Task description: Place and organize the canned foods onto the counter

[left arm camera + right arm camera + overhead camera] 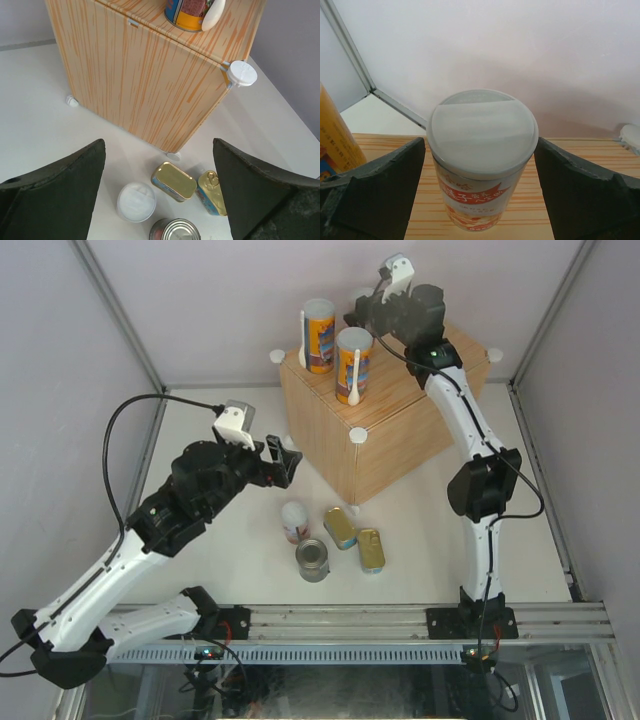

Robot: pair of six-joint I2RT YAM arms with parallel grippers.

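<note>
so on top of the counter (400,430) there's 2 tall tubes near its left side, the rear tall tube (318,336) just behind & left of the front tall tube (353,365), plus the upper lidded tube (482,160) standing to their right, towards the back. Down on the table (200,570) in front of the counter, 4 things bunched up: the lower lidded tube (294,521) on the left w/ the can (313,560) just in front of it, then the left tin (340,527) and right tin (372,550) right beside each other, lying flat, to the right of those two
</note>
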